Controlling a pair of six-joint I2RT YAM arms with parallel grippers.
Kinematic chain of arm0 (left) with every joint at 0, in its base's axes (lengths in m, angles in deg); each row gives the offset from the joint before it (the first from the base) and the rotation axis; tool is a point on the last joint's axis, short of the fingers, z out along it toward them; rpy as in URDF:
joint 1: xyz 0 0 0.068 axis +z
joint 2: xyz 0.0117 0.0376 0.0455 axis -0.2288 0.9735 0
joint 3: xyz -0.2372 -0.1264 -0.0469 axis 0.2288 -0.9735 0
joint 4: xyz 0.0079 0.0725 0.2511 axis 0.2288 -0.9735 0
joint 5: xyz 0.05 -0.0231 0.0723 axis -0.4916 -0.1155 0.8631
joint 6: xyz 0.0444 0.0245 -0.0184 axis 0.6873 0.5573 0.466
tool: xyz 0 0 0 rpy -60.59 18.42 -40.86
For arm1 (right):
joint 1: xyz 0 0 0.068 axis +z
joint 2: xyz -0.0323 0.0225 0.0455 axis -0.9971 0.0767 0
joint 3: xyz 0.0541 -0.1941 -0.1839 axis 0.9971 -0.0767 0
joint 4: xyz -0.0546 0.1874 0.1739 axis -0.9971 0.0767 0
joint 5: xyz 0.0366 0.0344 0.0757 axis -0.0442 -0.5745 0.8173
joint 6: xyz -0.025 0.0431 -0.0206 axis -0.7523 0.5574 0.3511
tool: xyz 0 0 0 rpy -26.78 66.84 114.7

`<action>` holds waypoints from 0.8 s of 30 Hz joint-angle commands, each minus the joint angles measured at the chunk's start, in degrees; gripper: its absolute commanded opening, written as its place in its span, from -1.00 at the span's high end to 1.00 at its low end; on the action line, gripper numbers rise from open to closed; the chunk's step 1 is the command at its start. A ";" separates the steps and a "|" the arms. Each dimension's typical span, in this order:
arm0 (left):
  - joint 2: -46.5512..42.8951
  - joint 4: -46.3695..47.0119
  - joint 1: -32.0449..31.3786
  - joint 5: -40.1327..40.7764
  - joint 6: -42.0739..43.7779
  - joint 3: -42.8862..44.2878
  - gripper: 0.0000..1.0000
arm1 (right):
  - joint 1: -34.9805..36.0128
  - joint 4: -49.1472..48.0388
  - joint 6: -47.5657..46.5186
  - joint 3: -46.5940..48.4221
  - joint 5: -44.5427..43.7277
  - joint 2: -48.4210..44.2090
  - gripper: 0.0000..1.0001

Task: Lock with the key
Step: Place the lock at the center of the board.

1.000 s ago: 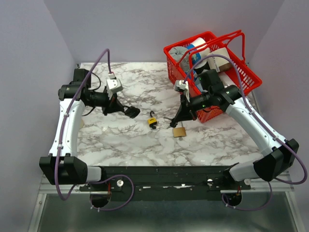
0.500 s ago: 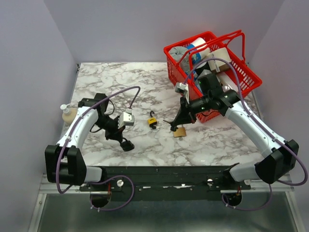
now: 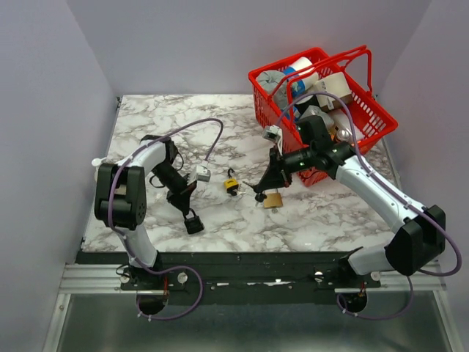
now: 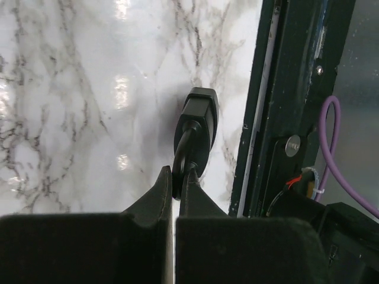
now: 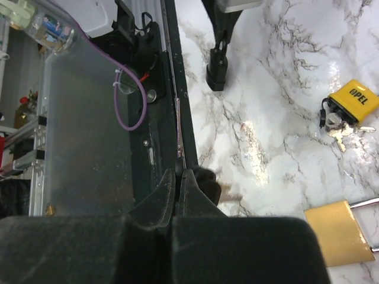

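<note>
- Your left gripper (image 4: pixel 176 177) is clamping shut on the shackle of the black padlock (image 4: pixel 198 127). Only the left wrist view is showing this grip up close, with the lock's body near the table's (image 3: pixel 220 117) front edge, beside the dark rail (image 4: pixel 296 89).
- From the top view you are seeing the lock only as a dark lump at the gripper's tip.
- Your right gripper (image 5: pixel 177 174) is sitting fully closed. A dark bit is showing at its tips, and you cannot tell what it is.
- The right wrist view is showing the brass padlock (image 5: pixel 337 234) just beside that gripper. Farther off, the yellow padlock (image 5: pixel 353 100) is carrying black lettering that looks like "OPEL", with keys (image 5: pixel 340 133) lying against it.
- The top view is placing the yellow padlock between your two grippers, with the red basket (image 3: pixel 265 110) sitting behind the right arm.
</note>
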 commanded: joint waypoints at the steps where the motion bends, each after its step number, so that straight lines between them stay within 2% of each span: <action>1: 7.62 -5.51 0.68 1.18 0.97 7.78 0.98 | -0.14 -5.07 3.90 -2.12 2.63 0.85 0.99; 7: 15.00 -4.27 1.55 3.03 -0.44 16.56 0.74 | 0.65 -10.69 9.17 -5.02 1.49 1.55 0.99; 10: 16.95 -2.96 1.73 4.52 -1.23 18.51 0.54 | 1.09 -11.58 11.20 -4.76 -0.35 2.26 0.99; 13: 16.95 -1.55 2.17 5.40 -1.75 19.56 0.29 | 1.35 -12.54 13.04 -4.58 -2.20 2.17 0.99; 17: 15.99 -1.11 3.05 4.53 -2.54 20.97 -0.31 | 2.14 -15.09 16.47 -4.76 -4.84 2.26 0.99; 19: 14.68 -1.19 3.84 2.95 -3.34 22.20 -0.34 | 2.76 -16.84 18.31 -5.11 -5.89 2.44 0.99; 21: 13.36 -1.54 5.15 1.46 -4.57 23.43 -0.55 | 3.89 -18.77 20.24 -5.46 -7.03 2.79 0.99; 24: 10.02 -2.95 6.39 -1.44 -6.32 25.89 -0.69 | 5.74 -19.49 21.92 -4.33 -9.49 4.36 0.99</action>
